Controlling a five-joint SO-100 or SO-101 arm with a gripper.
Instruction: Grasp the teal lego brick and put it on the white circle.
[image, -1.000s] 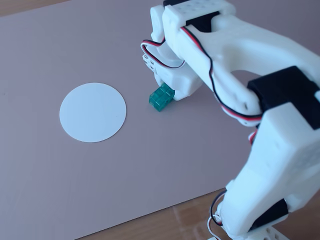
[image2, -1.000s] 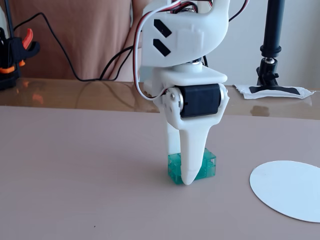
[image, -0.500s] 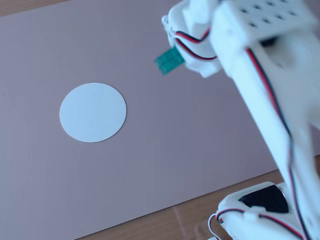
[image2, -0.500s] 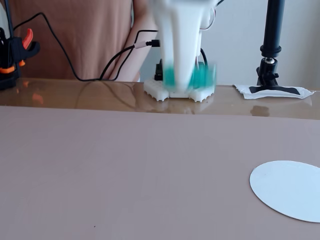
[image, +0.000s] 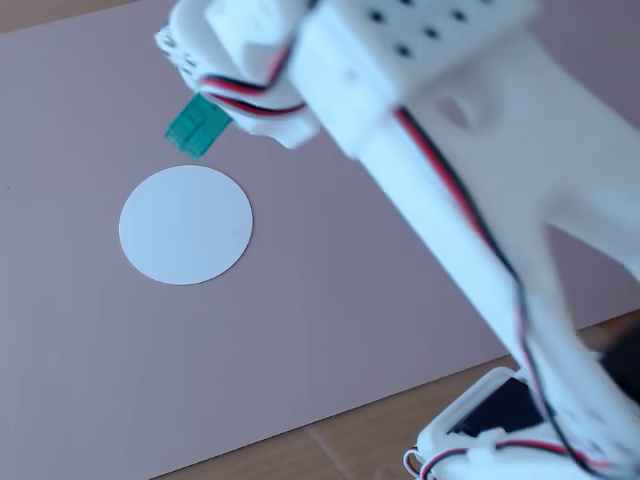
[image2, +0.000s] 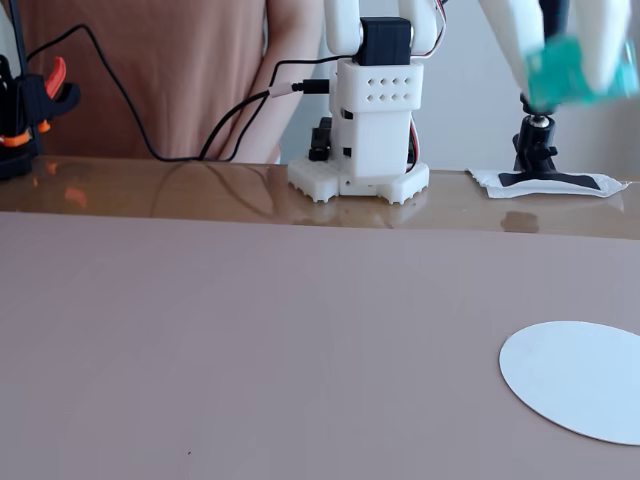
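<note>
Glossy wooden bench (image2: 150, 190), mostly covered by a matte pinkish-mauve mat (image: 330, 300); behind it, a person in a brownish shirt (image2: 170, 70) and a pale wall.

Mat edge visible in both fixed views: in one, running diagonally along the lower right, with bare wood beyond it; in the other, as a straight line across the middle. Wide free mat surface to all sides of the white circle (image: 186, 224), nothing lying on it. Circle flat on the mat, well away from the mat border in one fixed view; in the other, cut by the right frame edge (image2: 578, 378).

Teal lego brick (image: 196, 122) lifted off the mat, pinched in the white hand (image: 215, 115), fingers pressed on it. Seen in one fixed view just above the upper rim of the circle in the picture, tilted, studs side not clear. In the other fixed view, brick (image2: 560, 75) blurred, high in the upper right, clearly in the air between the white fingers (image2: 520, 40), above the level of the circle.

Shown only in one fixed view: white arm base (image2: 365, 120) with black motor and cables, small black camera stand (image2: 537, 150) on a white taped patch, an orange-and-black clamp (image2: 30, 100) at far left. Shown only in the other: whole round outline of the circle, and red-black wires (image: 450, 180) along the arm links.
</note>
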